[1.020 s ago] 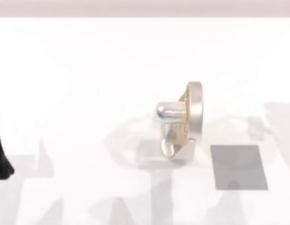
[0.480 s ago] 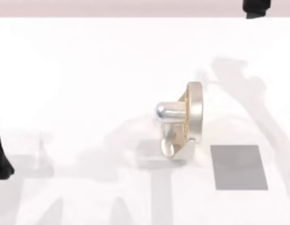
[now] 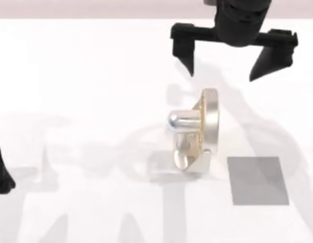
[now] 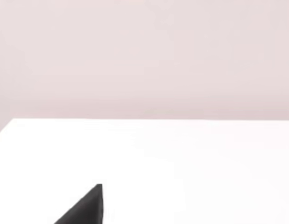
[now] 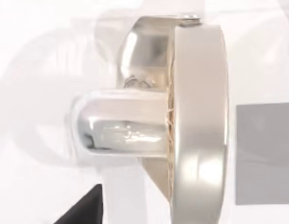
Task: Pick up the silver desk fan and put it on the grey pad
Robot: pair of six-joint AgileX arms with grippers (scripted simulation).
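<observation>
**Right hand spread wide above the fan**

The right hand (image 3: 226,68) hangs over the far part of the surface (image 3: 85,91), its two dark fingers (image 3: 185,53) splayed far apart and gripping nothing; the silver desk fan (image 3: 196,131) stands just nearer than the fingertips, near the middle of the surface, ring on edge and motor cap pointing toward the left; the grey pad (image 3: 257,180) lies flat just to the fan's right and slightly nearer, apart from its stand; the right wrist view shows the fan (image 5: 181,116) close up with the pad (image 5: 264,154) beside it; the left hand (image 3: 0,172) sits parked at the left edge, and I cannot tell how far it is open.
</observation>
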